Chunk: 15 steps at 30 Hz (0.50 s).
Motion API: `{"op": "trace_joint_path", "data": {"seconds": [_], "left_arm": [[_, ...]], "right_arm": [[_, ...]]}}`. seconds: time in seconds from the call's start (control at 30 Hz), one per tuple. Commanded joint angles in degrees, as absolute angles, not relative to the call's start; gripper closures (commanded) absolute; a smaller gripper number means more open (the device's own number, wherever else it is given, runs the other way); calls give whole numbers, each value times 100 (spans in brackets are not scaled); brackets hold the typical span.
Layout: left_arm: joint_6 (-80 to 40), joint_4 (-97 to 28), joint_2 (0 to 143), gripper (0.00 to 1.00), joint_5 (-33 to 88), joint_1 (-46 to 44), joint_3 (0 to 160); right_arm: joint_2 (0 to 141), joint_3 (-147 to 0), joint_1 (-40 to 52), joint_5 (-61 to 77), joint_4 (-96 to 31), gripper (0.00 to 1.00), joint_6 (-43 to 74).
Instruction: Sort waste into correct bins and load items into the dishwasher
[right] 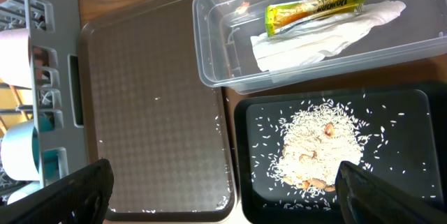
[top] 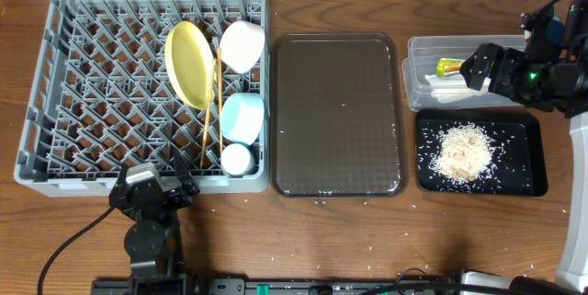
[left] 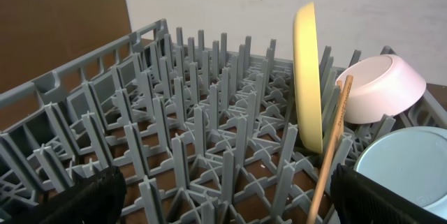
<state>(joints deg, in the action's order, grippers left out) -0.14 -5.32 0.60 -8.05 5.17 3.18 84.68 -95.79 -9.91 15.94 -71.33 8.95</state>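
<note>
The grey dishwasher rack (top: pixel 92 84) holds the yellow plate (top: pixel 188 63) on edge, a white bowl (top: pixel 243 44), a light blue bowl (top: pixel 243 116), a white cup (top: pixel 236 158) and the chopsticks (top: pixel 213 120). The clear tub (top: pixel 418 51) contains the green-and-yellow wrapper (right: pixel 314 9) and crumpled paper (right: pixel 321 39). Rice scraps (top: pixel 464 151) lie heaped in the black tray (top: pixel 528 180). My left gripper (top: pixel 156 185) stands open and empty at the rack's front edge, facing the plate (left: pixel 309 77). Over the tub's right end my right gripper (top: pixel 475 70) is open, holding nothing.
A dark brown serving tray (top: pixel 338 116) lies between the rack and the bins, with a few rice grains along its rim and on the wooden table (top: pixel 367 231) in front. A cable (top: pixel 64 249) trails from the left gripper.
</note>
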Motion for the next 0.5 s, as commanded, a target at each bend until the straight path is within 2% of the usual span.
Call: {"op": "trace_joint_path", "data": {"seconds": [0.0,0.27,0.37,0.47], "left_arm": [[34,-572,30,6,-797,541,130],[34,-572,30,6,-797,541,130],[34,-572,30,6,-797,541,130],[34,-572,30,6,-797,541,130]], "right_arm": [[8464,-9627,-1015,1586,-7142,1,915],[8466,-9594,-993,1527,-6893,1,843],[8267,-9327,-668,1529,-6095,1,467],[7732,-8447,106,1509,-4589,1,-381]]}}
